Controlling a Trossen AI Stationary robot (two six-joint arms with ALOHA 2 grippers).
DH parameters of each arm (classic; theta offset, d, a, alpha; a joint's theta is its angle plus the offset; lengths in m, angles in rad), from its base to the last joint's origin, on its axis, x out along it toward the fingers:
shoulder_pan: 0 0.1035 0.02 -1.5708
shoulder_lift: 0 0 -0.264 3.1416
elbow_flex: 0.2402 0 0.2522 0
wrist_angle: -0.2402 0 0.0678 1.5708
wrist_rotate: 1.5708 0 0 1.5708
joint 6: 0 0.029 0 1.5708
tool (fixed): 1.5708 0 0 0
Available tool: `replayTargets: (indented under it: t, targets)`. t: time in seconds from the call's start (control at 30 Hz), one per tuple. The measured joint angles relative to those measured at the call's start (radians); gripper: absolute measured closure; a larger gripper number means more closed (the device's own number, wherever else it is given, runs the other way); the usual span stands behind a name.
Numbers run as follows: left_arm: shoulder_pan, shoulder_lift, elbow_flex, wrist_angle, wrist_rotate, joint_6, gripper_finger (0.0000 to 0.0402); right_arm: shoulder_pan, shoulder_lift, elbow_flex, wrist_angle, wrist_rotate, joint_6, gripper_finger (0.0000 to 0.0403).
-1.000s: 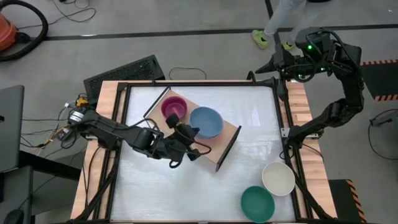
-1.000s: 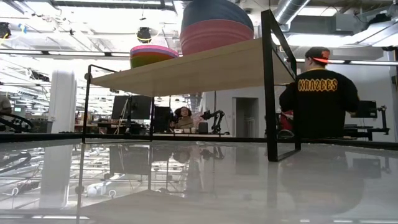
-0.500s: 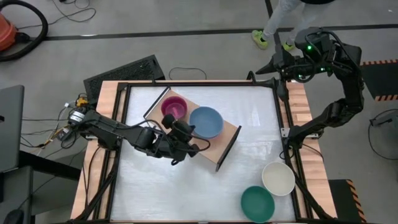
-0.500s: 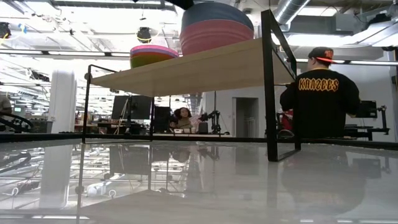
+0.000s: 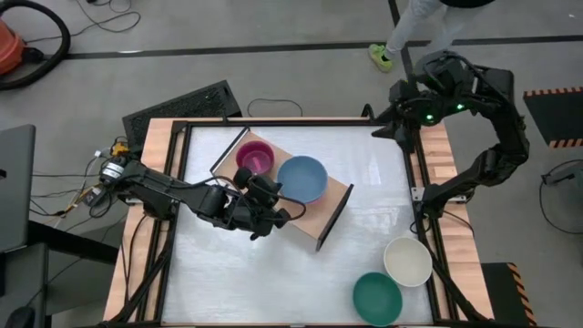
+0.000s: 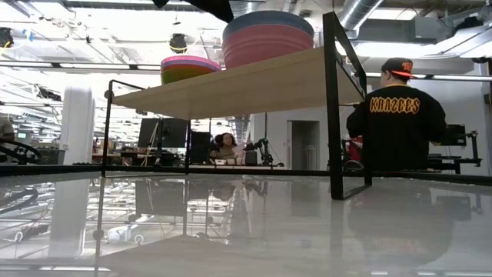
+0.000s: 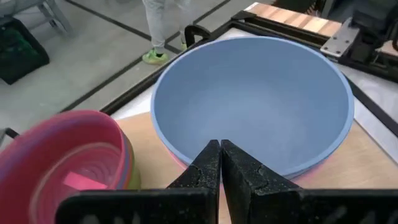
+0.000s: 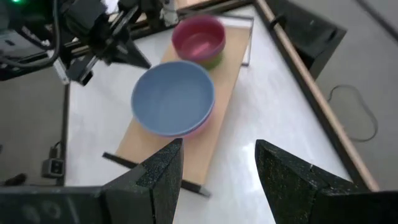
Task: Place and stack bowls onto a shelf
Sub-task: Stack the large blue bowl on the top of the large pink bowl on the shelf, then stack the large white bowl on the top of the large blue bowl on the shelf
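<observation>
Sitting on the shelf (image 5: 333, 193) are two stacks, magenta bowl (image 5: 254, 158) and blue bowl (image 5: 301, 179) topmost; cream bowl (image 5: 407, 261) and green bowl (image 5: 377, 298) are waiting on the bench (image 5: 209, 282). Left gripper (image 7: 220, 155), pressed together, is hovering beside the blue bowl; right gripper (image 8: 219, 168), spread, is hanging above the bench's far corner.

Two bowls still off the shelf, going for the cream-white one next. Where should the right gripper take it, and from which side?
Take the cream-white bowl by its rim, coming straight down. It sits upright and open, so the thin lip is the only edge the fingers can straddle. Use the side away from the dark green bowl, which sits close by. The right gripper is open, by the table's far corner.
</observation>
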Motion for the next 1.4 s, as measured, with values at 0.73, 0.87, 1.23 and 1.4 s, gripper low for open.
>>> replayTargets:
  t: [0.73,0.87,1.23,1.4]
  targets:
    - [-0.027,-0.348,0.001,0.274,0.123,0.422,0.0342,0.555,-0.189,-0.909,0.017,0.243,1.07,0.0179]
    - [-0.028,-0.362,0.001,0.275,0.219,0.46,0.0295,0.763,-0.225,-1.109,0.118,0.175,1.416,0.0179]
    - [-0.027,-0.348,0.001,0.242,0.234,0.488,0.0214,1.088,-0.124,-1.193,0.398,0.134,1.958,0.0179]
    - [-0.027,-0.348,0.001,0.213,0.232,0.48,0.021,1.12,-0.013,-1.193,0.487,0.102,1.985,0.0179]
